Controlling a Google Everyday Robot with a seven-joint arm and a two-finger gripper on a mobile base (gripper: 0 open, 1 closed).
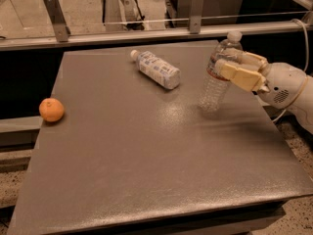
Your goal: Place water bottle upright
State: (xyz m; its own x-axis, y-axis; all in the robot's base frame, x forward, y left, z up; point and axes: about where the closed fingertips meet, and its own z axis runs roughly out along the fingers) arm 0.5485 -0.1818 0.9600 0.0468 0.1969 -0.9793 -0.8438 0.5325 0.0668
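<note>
gripper: at right, clamped on bottle, upper half
bottle: cap up, leaning slightly right
second bottle: lying on table
orange: left edge

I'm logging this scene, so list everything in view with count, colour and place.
water bottle: one, clear, white cap, leaning at table's rear right
second bottle: one, white-blue label, lying at table's rear centre
orange: one, orange, table's left edge
table: one, grey, fills the view
rail: one, metal, behind the table
gripper: one, tan, shut on the water bottle
arm: one, white, entering from right of view
</note>
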